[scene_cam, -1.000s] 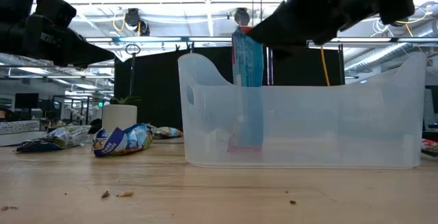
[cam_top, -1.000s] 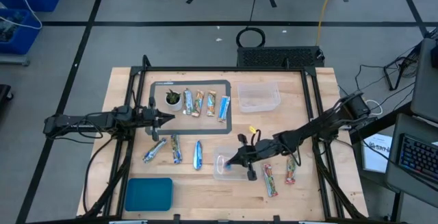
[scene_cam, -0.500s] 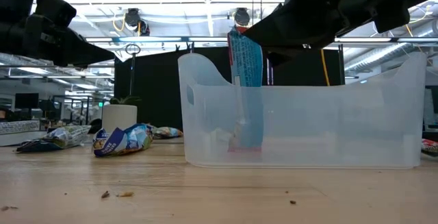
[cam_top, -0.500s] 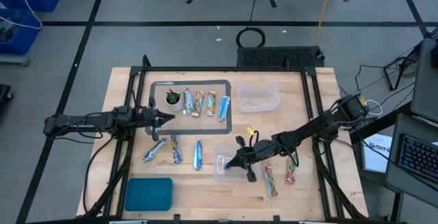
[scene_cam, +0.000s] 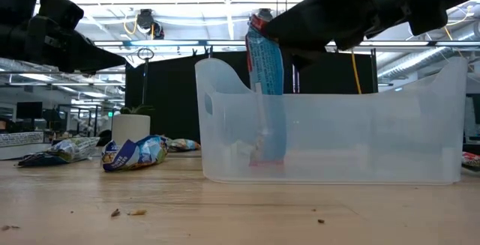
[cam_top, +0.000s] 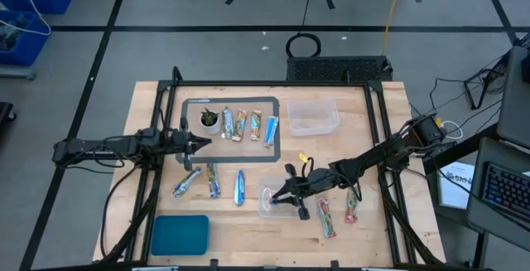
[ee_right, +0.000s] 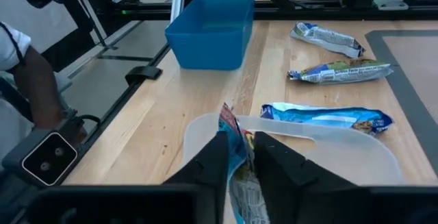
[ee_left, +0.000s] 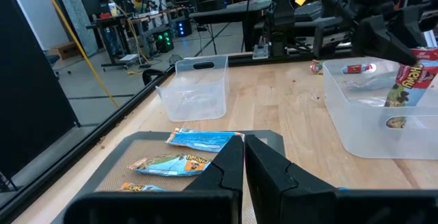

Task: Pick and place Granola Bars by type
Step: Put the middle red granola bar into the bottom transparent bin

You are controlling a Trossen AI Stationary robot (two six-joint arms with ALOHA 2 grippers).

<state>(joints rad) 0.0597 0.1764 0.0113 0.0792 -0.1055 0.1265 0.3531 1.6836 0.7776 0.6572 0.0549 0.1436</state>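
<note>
left tool (cam_top: 204, 144): fingers together, arm level, waiting | right tool (cam_top: 272, 197): opening, arm stretched low across table

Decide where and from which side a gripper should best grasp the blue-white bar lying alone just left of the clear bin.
Probably across the narrow middle of the blue-white bar, from straight above. It lies flat and long on the table, ends pointing toward and away from the tray, with bare wood on both long sides for the fingers. The clear bin leaves room.
</note>
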